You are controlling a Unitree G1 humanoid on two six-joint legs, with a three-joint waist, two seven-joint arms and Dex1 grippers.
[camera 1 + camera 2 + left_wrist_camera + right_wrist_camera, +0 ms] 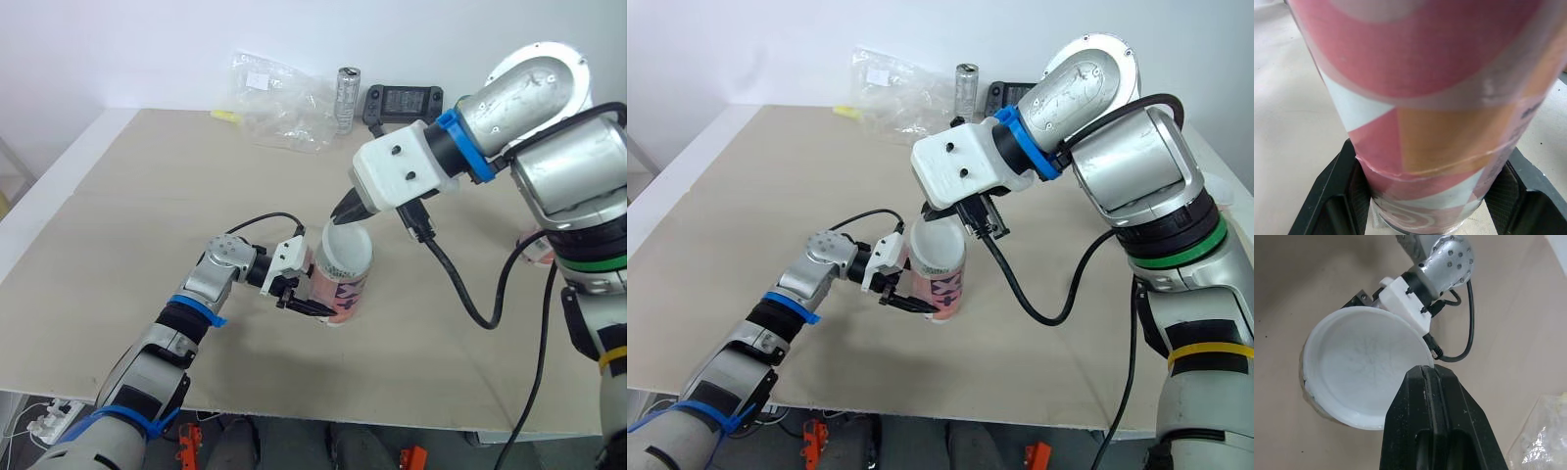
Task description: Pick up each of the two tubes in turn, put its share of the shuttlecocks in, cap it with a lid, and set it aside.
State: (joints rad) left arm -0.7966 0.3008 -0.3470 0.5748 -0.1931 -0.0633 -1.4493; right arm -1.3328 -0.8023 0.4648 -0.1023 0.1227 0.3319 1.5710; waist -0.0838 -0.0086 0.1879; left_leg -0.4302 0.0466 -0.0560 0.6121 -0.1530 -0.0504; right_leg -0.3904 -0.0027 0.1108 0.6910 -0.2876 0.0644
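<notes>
- We cannot see inside the one tube (345, 292), which stands upright on the table (147, 196), clamped in the left gripper (306, 305).
- One lid (346, 247) sits on top, its rim pinched by the right gripper (343, 213).

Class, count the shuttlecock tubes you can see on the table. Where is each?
1: the pink patterned tube stands mid-table, gripped by the left gripper. A pink-white sliver behind the right arm may be another.
</notes>
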